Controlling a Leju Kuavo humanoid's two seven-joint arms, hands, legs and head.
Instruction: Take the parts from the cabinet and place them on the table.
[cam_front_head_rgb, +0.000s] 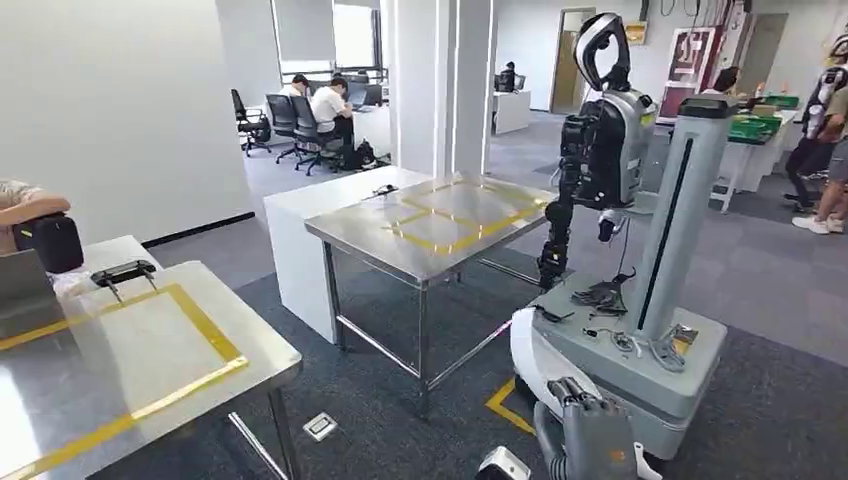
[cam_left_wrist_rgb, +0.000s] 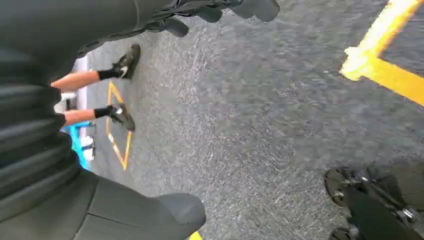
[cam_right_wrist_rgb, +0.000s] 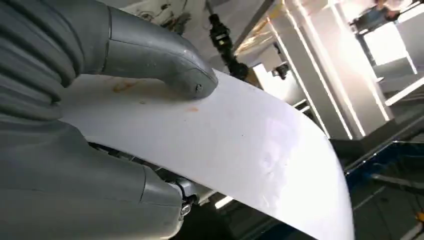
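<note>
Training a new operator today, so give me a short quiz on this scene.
1. True or false: the right robot hand holds a white part.
2. What marks the steel tables? A yellow tape; B red paint; C blue cloth.
3. Fill in: the left robot hand holds ____.
Key: 1 true; 2 A; 3 nothing.

Head view high, looking down over tables (cam_front_head_rgb: 420, 250); wrist views close; left faces floor (cam_left_wrist_rgb: 260, 110).
</note>
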